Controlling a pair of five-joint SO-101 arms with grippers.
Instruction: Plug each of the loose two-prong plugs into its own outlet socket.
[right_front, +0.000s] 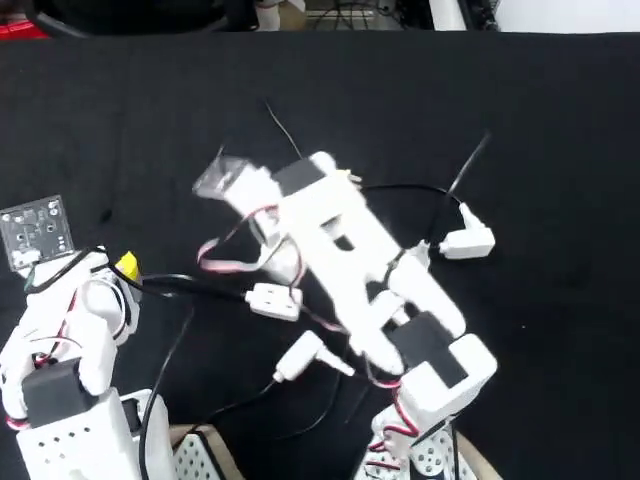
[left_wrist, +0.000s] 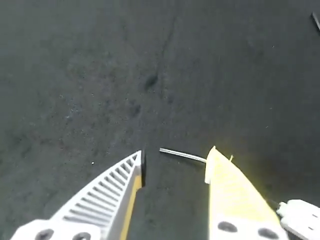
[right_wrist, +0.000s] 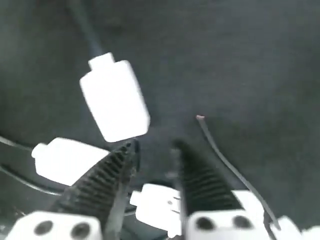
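Observation:
A white socket block (right_front: 273, 300) lies on the black cloth near the middle, with one white plug (right_front: 305, 357) just in front of it and another plug (right_front: 467, 240) on a black cord to the right. My right arm stretches over them, and its gripper (right_front: 225, 185) is at the far left end. In the right wrist view the gripper (right_wrist: 154, 146) is open by a narrow gap above the cloth, beside a white corded block (right_wrist: 115, 100), a second white piece (right_wrist: 65, 160) and a third (right_wrist: 155, 205). My left gripper (left_wrist: 176, 152) is open over bare cloth, with a thin wire end (left_wrist: 182, 155) between its tips.
A small circuit board (right_front: 37, 228) at the left edge is the wrist camera on the left arm (right_front: 70, 340). Black cords and thin wires (right_front: 468, 160) cross the middle of the cloth. A white socket block (left_wrist: 302, 220) lies close to the left gripper. The far edge of the cloth is bare.

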